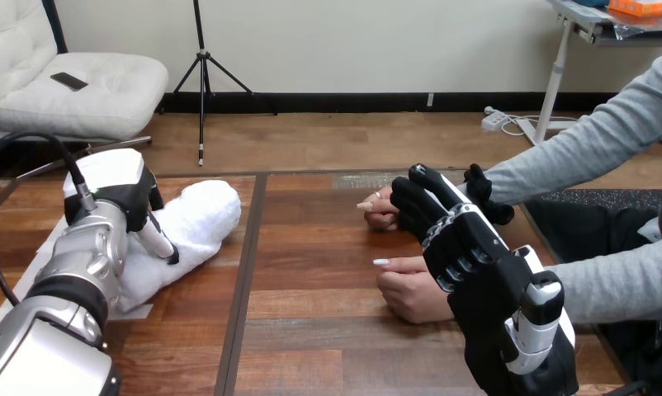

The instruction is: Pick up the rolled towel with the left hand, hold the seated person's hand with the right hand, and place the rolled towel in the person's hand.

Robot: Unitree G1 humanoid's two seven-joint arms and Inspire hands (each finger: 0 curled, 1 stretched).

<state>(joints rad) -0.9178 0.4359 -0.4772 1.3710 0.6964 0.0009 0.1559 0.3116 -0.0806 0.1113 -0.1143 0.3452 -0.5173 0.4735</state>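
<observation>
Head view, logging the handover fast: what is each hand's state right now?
Left hand: on the white rolled towel; grip cannot be told.
Right hand: open above the person's farther hand.

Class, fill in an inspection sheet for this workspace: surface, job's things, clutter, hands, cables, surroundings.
Surface: wooden table, with a seam between its boards.
Job's things: rolled towel lying at left; person's far hand and person's near hand resting at right.
Clutter: white sheet under the towel.
Hands: left hand on the towel; right hand over the person's far hand, open.
Cables: black cable along the left arm; power cords on the floor behind.
Surroundings: person seated at right.
</observation>
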